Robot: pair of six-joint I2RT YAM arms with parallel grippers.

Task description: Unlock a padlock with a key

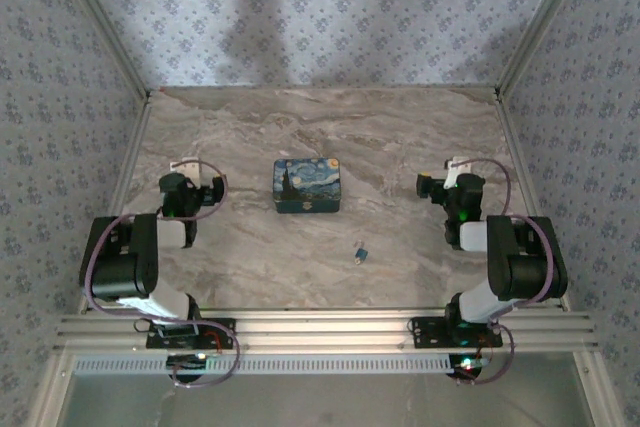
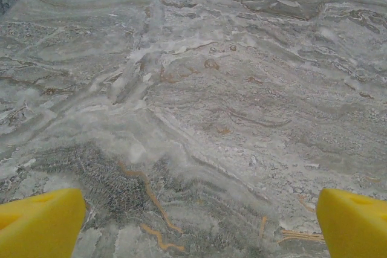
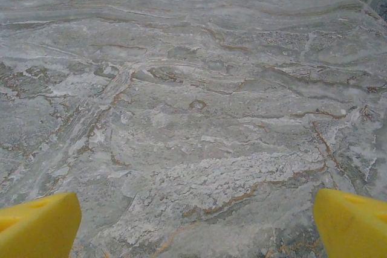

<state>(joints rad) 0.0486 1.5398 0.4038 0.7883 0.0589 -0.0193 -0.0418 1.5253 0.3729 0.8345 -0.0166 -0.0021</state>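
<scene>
Two tools hang over the marbled tabletop [image 1: 400, 137], both spread wide and holding nothing. The left tool [image 2: 195, 225] sits left of a painted blue box [image 1: 307, 186], and the right tool [image 3: 195, 225] well to its right. The tiny padlock [image 1: 358, 252] lies on the tabletop near the box, on the side toward the arm bases.
</scene>
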